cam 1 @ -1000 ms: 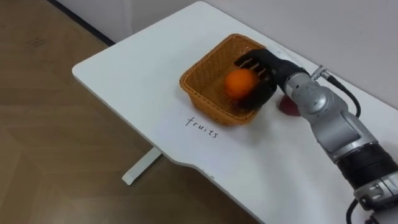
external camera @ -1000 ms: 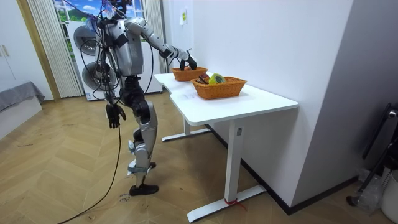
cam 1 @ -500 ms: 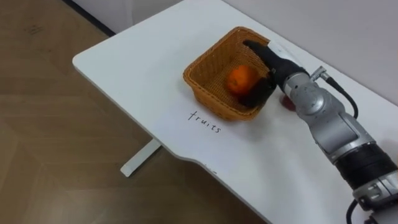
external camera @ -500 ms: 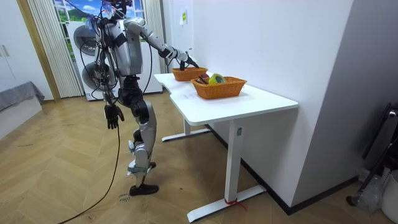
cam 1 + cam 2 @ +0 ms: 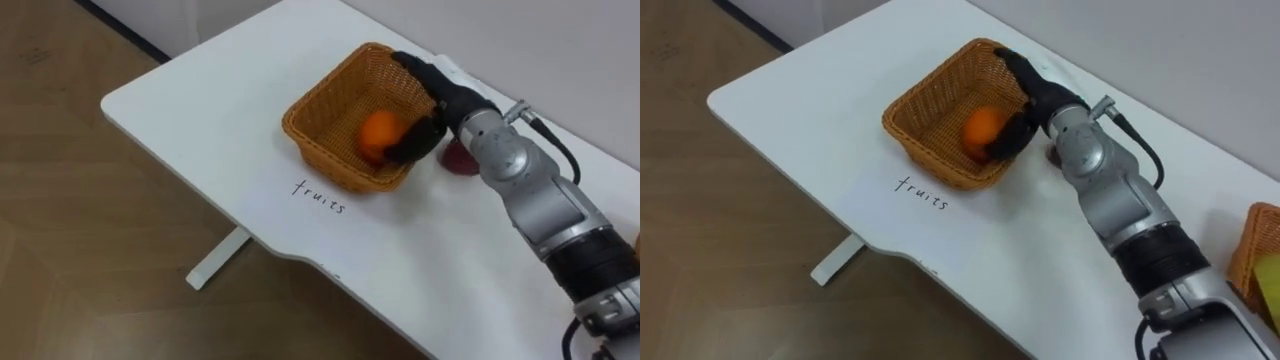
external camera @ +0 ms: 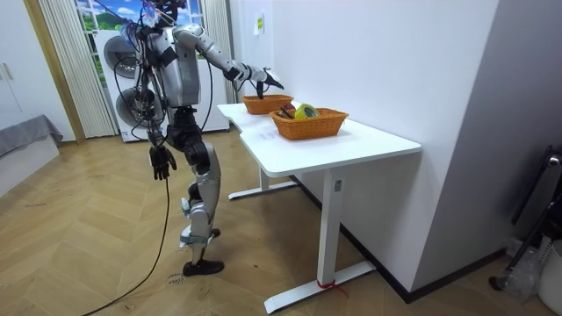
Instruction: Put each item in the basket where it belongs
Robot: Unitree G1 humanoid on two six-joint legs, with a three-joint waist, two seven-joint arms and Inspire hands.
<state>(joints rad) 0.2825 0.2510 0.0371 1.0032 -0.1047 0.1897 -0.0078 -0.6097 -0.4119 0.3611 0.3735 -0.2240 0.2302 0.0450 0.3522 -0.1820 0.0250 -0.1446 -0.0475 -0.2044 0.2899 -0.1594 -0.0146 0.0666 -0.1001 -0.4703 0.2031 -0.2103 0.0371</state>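
Note:
A woven fruit basket stands on the white table, above the handwritten word "fruits". An orange lies inside it, near the right wall. My right hand hovers over the basket's right rim, open, fingers stretched out and thumb close beside the orange. A small dark red fruit lies on the table just right of the basket, partly hidden by my forearm. In the room view my left hand hangs relaxed at my side.
A second woven basket holding a yellow-green thing sits further right on the table. In the room view I stand at the table's end on the room view's left, with the wall behind the table.
My right hand has opened off the orange and drawn back to the basket's right rim. The orange now lies in the basket. The camera shifted a little.

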